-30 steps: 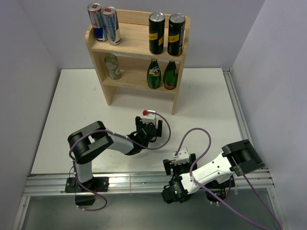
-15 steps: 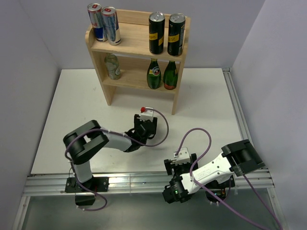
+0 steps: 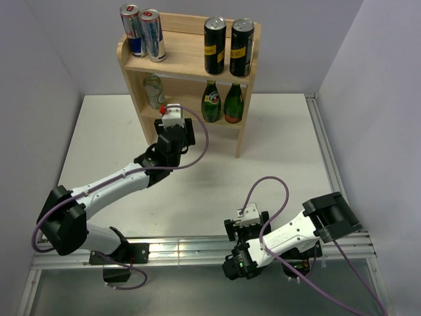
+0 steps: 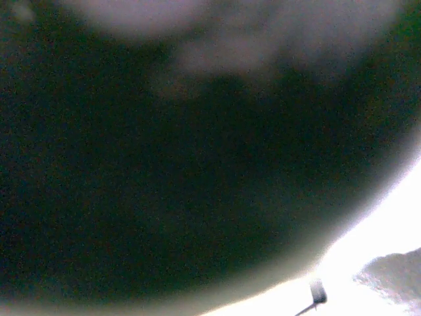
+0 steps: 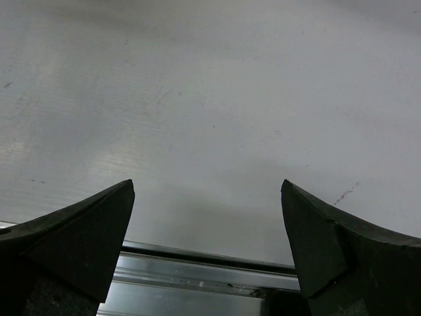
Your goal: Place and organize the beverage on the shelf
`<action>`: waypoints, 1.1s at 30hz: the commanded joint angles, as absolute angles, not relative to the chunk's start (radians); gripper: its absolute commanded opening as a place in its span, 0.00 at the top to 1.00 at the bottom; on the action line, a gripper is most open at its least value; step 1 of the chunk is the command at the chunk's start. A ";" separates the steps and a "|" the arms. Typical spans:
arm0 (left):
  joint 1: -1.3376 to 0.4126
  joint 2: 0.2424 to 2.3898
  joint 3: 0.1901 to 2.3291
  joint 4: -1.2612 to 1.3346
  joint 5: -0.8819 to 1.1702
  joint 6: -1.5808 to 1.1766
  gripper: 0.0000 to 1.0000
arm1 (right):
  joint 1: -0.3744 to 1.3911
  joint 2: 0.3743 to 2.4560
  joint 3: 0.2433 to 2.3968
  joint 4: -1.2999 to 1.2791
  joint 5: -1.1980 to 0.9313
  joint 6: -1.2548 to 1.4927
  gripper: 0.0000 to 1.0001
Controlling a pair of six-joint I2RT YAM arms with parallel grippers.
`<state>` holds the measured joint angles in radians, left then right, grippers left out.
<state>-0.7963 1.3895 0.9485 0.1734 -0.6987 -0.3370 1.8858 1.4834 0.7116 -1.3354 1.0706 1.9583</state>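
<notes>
Left wrist view a dark blur; left fingers (image 3: 179, 131) closed by the shelf (image 3: 187, 58), load unclear; right fingers (image 5: 72, 243) wide.

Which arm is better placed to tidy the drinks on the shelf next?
Left. The left gripper is at the shelf's lower tier, by the clear bottle; the right gripper sits open far back at the table's near edge.

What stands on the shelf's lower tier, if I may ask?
A clear bottle at left, two green bottles at right. The left gripper covers part of the shelf's front edge.
</notes>
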 commanded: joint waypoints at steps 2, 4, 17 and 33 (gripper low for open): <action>-0.730 1.353 1.095 0.180 -0.650 -0.273 1.00 | 1.899 1.494 0.744 -1.443 1.100 2.473 0.01; -0.703 1.367 1.143 0.169 -0.632 -0.261 1.00 | 1.901 1.496 0.744 -1.443 1.098 2.474 0.01; -0.649 1.543 1.390 0.156 -0.643 -0.176 1.00 | 1.904 1.488 0.729 -1.443 1.095 2.482 0.00; -0.581 1.683 1.506 0.147 -0.640 -0.144 1.00 | 1.904 1.468 0.678 -1.417 1.083 2.496 0.01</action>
<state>-0.6315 1.6745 1.3933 0.0170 -0.6380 -0.1757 1.8942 1.4902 0.6918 -1.3354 1.0687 1.9583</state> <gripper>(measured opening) 0.713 0.994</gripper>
